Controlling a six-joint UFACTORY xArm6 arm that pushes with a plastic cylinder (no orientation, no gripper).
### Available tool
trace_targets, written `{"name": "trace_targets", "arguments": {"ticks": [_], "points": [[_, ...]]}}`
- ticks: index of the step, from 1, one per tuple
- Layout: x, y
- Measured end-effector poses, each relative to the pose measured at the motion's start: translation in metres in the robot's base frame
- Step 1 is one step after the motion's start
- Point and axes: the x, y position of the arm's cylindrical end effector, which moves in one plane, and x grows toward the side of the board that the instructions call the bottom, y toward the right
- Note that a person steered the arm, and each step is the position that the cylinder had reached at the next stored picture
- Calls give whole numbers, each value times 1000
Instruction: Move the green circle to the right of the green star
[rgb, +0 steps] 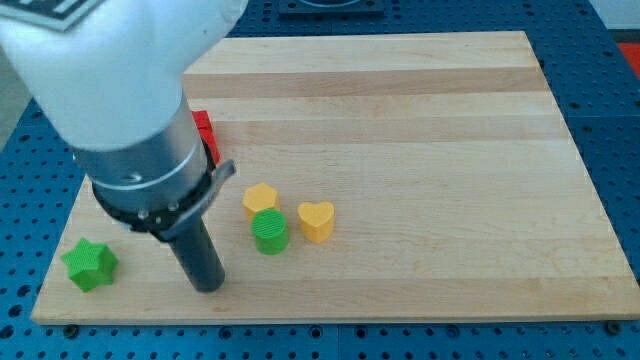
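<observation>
The green circle (269, 231) is a short green cylinder on the wooden board (420, 130), left of centre near the view's bottom. The green star (90, 264) lies at the board's bottom left corner, well to the left of the circle. My tip (208, 286) rests on the board between them, closer to the circle and slightly below it. The rod rises from it up and to the left into the large arm body (120, 90), which covers the board's top left part.
A yellow hexagon-like block (260, 198) touches the green circle from above. A yellow heart (316, 221) lies just right of the circle. A red block (205, 135) is partly hidden behind the arm. Blue perforated table surrounds the board.
</observation>
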Motion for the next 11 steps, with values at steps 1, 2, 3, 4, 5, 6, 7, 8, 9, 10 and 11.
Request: {"name": "trace_targets", "arguments": {"ticks": [1, 2, 3, 4, 5, 6, 7, 8, 9, 10, 11], "points": [[-3, 46], [-16, 88], [-38, 90], [-53, 89], [-59, 75], [-64, 45], [-63, 26], [-63, 6], [-61, -21], [-56, -46], [-52, -62]]}}
